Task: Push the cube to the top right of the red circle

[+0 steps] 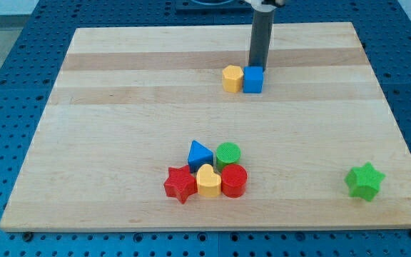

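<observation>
The blue cube (253, 79) sits near the view's top centre, touching a yellow hexagon (232, 78) on its left. The red circle (234, 180) lies near the view's bottom centre, far below the cube. My tip (256, 66) comes down just behind the cube's top edge, touching or nearly touching it; the rod rises straight up from there out of the view's top.
A cluster sits around the red circle: a green circle (227, 154) above it, a blue triangle (199, 155), a yellow heart (207, 180) and a red star (180, 184) to its left. A green star (364, 180) lies at the view's bottom right near the board's edge (404, 150).
</observation>
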{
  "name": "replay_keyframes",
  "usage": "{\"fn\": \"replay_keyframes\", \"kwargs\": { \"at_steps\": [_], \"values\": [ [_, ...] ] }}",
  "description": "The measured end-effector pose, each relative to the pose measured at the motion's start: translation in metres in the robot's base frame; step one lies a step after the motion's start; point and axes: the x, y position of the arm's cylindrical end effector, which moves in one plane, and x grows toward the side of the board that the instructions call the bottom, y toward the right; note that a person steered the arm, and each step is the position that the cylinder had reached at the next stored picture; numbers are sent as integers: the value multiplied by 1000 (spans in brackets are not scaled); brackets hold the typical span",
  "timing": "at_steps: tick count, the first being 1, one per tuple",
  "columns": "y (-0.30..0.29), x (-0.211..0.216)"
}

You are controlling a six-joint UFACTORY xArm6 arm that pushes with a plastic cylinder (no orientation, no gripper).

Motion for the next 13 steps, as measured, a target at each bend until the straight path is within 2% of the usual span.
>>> {"fn": "replay_keyframes", "kwargs": {
  "at_steps": [3,5,6,8,10,13],
  "values": [
    [-13,52],
    [-48,53],
    [-51,67],
    [-51,100],
    [-38,103],
    [-37,153]
  ]
}}
